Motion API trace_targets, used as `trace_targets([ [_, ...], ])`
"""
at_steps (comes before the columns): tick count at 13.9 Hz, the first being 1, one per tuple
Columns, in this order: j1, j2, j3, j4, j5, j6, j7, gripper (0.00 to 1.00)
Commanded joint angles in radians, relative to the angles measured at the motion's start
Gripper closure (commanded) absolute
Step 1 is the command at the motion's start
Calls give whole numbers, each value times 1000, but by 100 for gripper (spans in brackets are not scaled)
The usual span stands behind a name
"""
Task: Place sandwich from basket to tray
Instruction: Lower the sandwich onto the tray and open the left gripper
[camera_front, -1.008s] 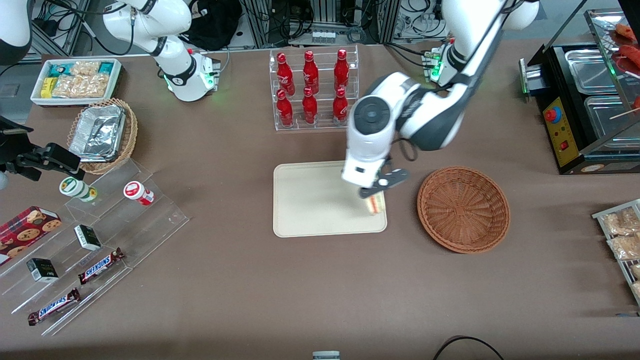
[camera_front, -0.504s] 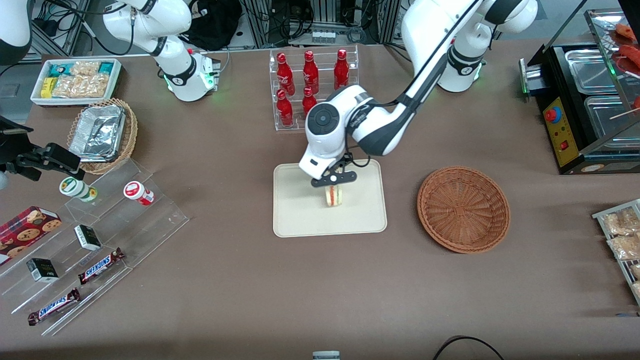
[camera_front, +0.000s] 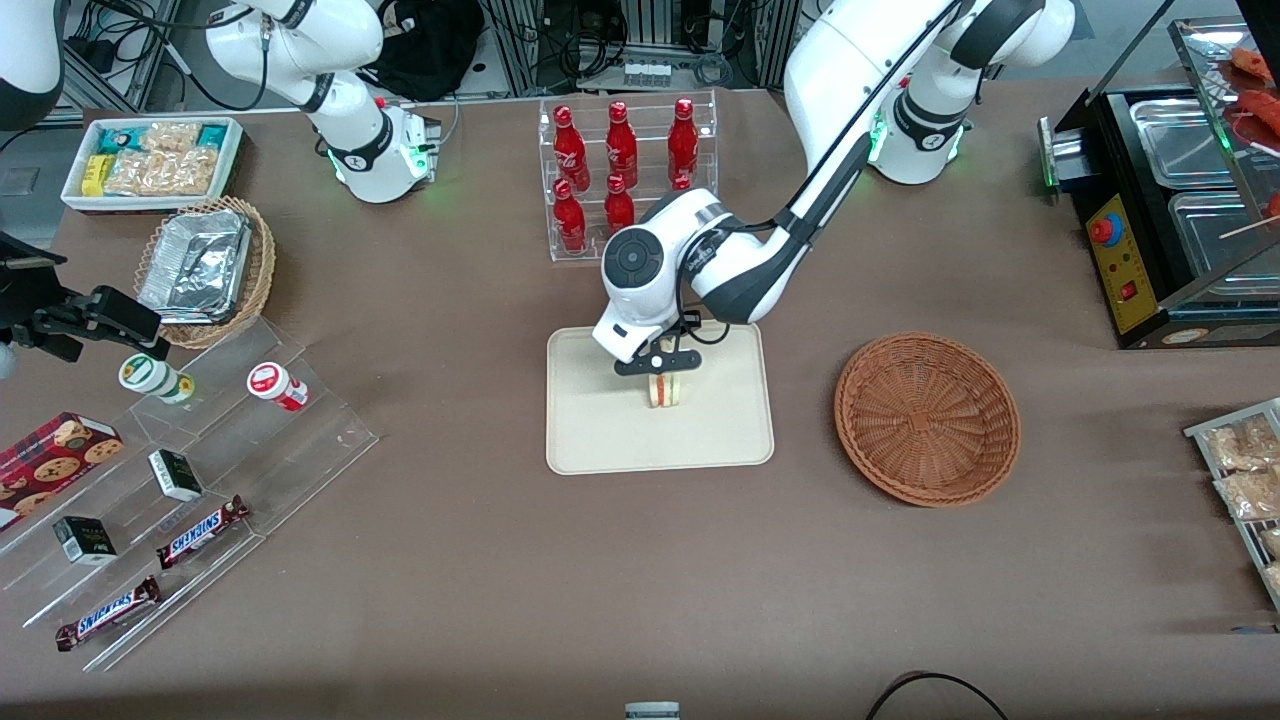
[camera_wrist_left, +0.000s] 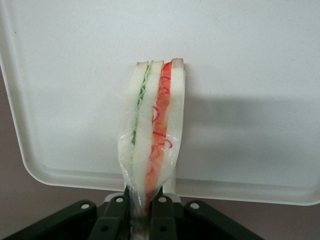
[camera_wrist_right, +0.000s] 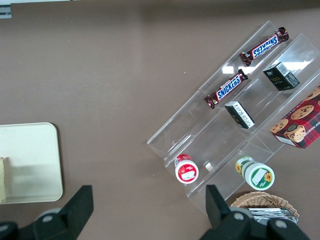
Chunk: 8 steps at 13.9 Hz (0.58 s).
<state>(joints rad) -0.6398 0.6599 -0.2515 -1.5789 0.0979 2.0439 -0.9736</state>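
The sandwich (camera_front: 666, 389), a wedge of white bread with green and orange-red layers in clear wrap, stands upright over the middle of the cream tray (camera_front: 600, 430). My gripper (camera_front: 663, 362) is directly above it, shut on the sandwich's tip. In the left wrist view the black fingers (camera_wrist_left: 116, 210) pinch the wrapped point of the sandwich (camera_wrist_left: 152, 130) with the tray (camera_wrist_left: 240, 75) underneath. Whether the sandwich touches the tray I cannot tell. The round reddish-brown basket (camera_front: 927, 417) sits beside the tray toward the working arm's end, with nothing in it.
A clear rack of red bottles (camera_front: 625, 175) stands farther from the front camera than the tray. Toward the parked arm's end are a tan wicker basket with foil containers (camera_front: 205, 268), a white bin of snacks (camera_front: 155, 160) and acrylic steps with candy bars (camera_front: 200, 480). A black food warmer (camera_front: 1170, 200) stands at the working arm's end.
My gripper carried the sandwich from the tray's edge nearest the basket to over the tray's middle, then settled slightly farther from the camera and lower.
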Motion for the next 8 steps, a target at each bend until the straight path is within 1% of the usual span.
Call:
trace_targets([
  [1,-14,47,11,43,26,-1,10,82],
  [2,-12,50,11,42,28,22,10,77],
  [3,-12,49,11,42,26,30,10,59],
  [4,-9,43,11,43,25,30,7,28],
  [5,-12,38,11,42,25,30,-5,0],
  [8,-3,-44,12,36,16,3,-11,0],
])
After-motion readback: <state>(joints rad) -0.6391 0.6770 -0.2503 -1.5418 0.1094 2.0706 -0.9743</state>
